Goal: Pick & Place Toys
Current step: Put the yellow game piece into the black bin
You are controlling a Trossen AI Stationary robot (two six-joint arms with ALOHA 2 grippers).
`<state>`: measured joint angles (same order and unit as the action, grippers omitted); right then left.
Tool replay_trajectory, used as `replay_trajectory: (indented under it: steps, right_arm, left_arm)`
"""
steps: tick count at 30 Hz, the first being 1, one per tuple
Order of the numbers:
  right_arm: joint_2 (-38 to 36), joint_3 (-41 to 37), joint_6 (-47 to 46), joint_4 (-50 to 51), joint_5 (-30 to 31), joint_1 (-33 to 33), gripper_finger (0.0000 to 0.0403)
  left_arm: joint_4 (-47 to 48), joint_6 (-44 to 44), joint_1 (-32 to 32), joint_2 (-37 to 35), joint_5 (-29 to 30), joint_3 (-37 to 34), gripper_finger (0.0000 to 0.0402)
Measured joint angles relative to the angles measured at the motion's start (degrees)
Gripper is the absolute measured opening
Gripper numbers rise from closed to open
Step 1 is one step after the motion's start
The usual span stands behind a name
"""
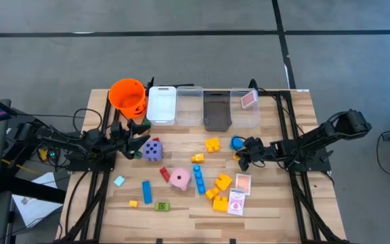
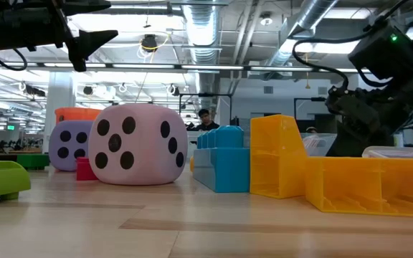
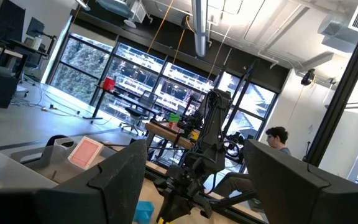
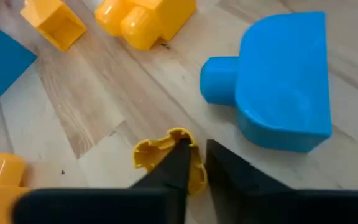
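With its jaws nearly closed on only the rim of a yellow block (image 4: 169,155), the right gripper (image 4: 194,165) risks slippage; a blue block (image 4: 278,81) lies just beyond. Left gripper (image 1: 133,135) is held wide.

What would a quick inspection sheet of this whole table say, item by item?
Surface: pale wooden plank table on a black frame.
Job's things: pink dotted die, purple dotted die, scattered yellow, blue, red and green plastic blocks, pink-white cards; one card already in the far-right clear bin.
Clutter: orange plastic bucket, four rectangular bins behind.
Grippers: left gripper by the purple die, jaws open; right gripper jaws pinching a small yellow block beside a blue block.
Cables: bundles along both arms.
Surroundings: open workshop, seated person in the background.
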<state>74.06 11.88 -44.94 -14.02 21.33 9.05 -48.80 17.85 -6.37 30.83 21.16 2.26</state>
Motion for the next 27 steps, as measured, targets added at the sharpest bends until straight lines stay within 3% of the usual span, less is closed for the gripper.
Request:
replay_trajectory:
  steps: [9, 16, 21, 27]
  right_arm:
    - [0.17, 0.45, -3.31, -0.97, 1.61, 3.65, 0.0024]
    - [0.09, 7.81, 0.13, -1.02, 5.49, 4.16, 0.0010]
    - [0.07, 15.49, 7.39, -0.82, 6.17, 1.69, 0.0005]
    - [0.02, 25.11, 14.90, 6.06, 11.59, -5.73, 0.0008]
  left_arm:
    - [0.00, 0.00, 0.01, -0.01, 0.00, 0.00, 0.0264]
    - [0.00, 0.00, 0.01, 0.00, -0.01, 0.00, 0.0264]
    - [0.00, 0.00, 0.00, 0.00, 0.01, 0.00, 0.0264]
    - [0.00, 0.00, 0.02, -0.01, 0.00, 0.00, 0.0264]
